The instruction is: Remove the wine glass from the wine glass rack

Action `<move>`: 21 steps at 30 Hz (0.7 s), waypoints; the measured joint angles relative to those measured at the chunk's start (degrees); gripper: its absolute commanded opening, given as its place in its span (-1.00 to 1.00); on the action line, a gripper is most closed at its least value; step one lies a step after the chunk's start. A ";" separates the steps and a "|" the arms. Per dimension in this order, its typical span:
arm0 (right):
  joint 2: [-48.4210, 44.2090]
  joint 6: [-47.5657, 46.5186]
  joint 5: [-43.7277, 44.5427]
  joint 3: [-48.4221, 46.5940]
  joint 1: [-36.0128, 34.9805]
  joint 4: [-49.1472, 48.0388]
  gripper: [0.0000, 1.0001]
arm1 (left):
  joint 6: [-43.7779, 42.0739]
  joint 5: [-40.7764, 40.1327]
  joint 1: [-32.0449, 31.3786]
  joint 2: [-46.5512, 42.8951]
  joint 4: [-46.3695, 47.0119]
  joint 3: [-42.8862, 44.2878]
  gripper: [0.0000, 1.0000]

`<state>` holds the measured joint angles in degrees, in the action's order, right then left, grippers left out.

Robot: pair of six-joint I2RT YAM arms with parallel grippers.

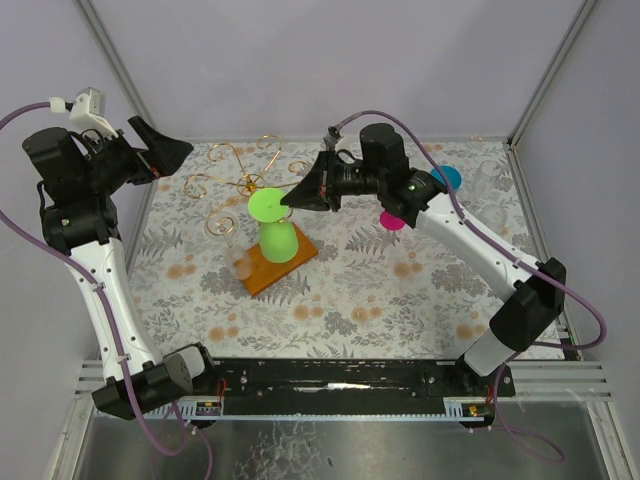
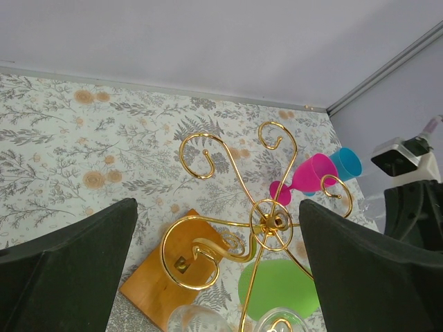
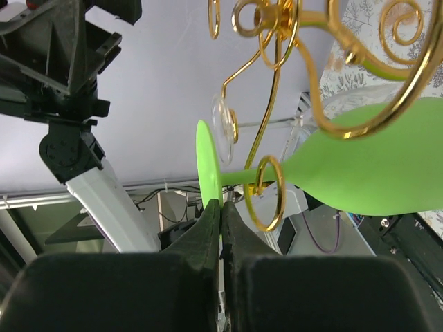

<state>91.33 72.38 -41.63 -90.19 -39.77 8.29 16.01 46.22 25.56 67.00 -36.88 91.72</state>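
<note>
Mounting rail: running along the near edge, right below where I am standing, and carrying both arm bases.
Table: wearing a pale cloth printed with leaves and flowers, and bearing everything else.
Left arm: rising from its base and bending back over the table's far left corner.
Right arm: leaning in from the right and stretching toward the middle.
Wine glass rack: sitting mid-table on its orange-brown wooden base, its gold wire curls spreading out from the central stem.
Left gripper: hanging above and to the left of the rack with its fingers spread wide, touching nothing.
Right gripper: pinching the rim of the green foot between closed fingers.
Wine glass: hanging upside down on the rack, its stem passing through a gold loop, its green bowl pointing down over the base.
Pink glass: lying on its side on the cloth to the right of the rack.
Blue glass: lying just behind the pink one, touching it.
Clear glass: showing faintly at the base's left corner.
</note>
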 measured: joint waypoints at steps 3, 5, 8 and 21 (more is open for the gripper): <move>2.21 -0.09 0.02 -1.20 0.00 0.04 -1.00 | 0.00 0.13 0.00 0.00 0.00 0.00 1.00; 3.48 -0.22 0.02 -2.25 0.00 0.07 -1.00 | 0.00 0.15 0.00 0.00 0.00 0.00 1.00; 4.90 -0.61 0.11 -3.98 0.00 0.46 -1.00 | 0.00 0.28 0.00 0.00 -0.02 0.00 1.00; 5.68 -2.67 0.72 -7.85 1.90 4.20 -1.00 | -0.02 1.16 0.00 0.00 -0.02 0.00 1.00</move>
<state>97.01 69.71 -40.91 -98.04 -37.87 12.49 15.99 47.37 25.56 67.00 -36.91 91.72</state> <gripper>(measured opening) 0.018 0.997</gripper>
